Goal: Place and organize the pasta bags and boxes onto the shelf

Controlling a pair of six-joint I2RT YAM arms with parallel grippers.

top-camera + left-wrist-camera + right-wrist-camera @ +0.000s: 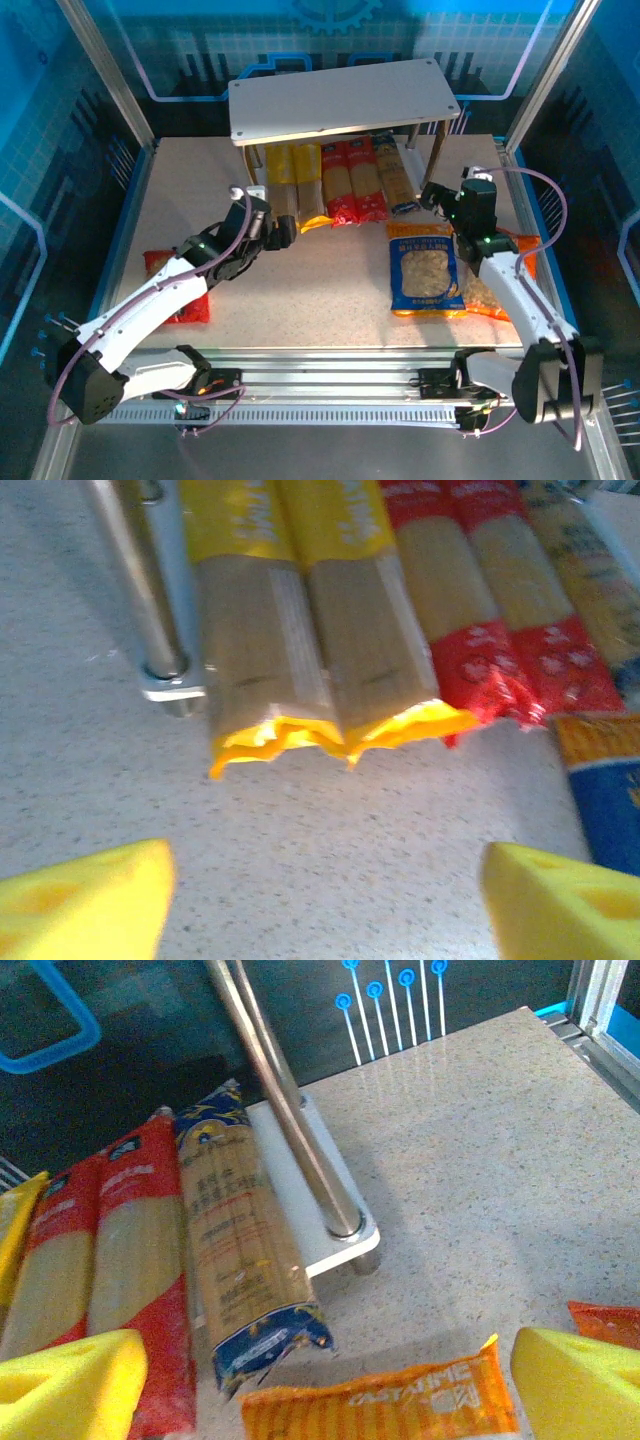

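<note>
Two yellow packs [307, 180], two red packs [350, 182], one blue pack [245, 1250], orange-edged blue bag [426, 268], speckled table [330, 285]

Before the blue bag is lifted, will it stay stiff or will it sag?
The blue bag will probably sag: it lies as a flat pillow of loose short pasta. Its plastic film may be slippery. Gripped by the crimped orange edge, it likely hangs down.

Robot lab cell — blue-lit panels [60, 150]
</note>
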